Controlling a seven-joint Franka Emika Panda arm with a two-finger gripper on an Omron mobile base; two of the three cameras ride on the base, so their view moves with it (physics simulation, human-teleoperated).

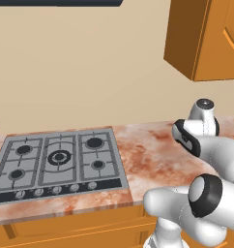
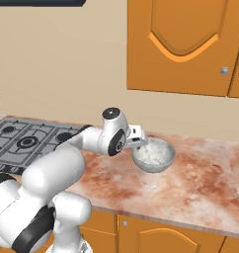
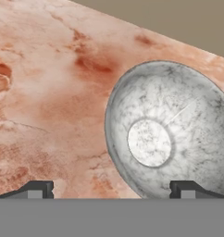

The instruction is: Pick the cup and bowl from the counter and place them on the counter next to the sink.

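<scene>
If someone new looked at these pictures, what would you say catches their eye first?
Probably the grey-veined white bowl, sitting upright on the pink-and-rust marbled counter to the right of the stove. Next, the white arm reaching toward it, with the open gripper hovering at the bowl's near rim, one fingertip over its edge and the other over bare stone. Orange wall cabinets hang above.
</scene>
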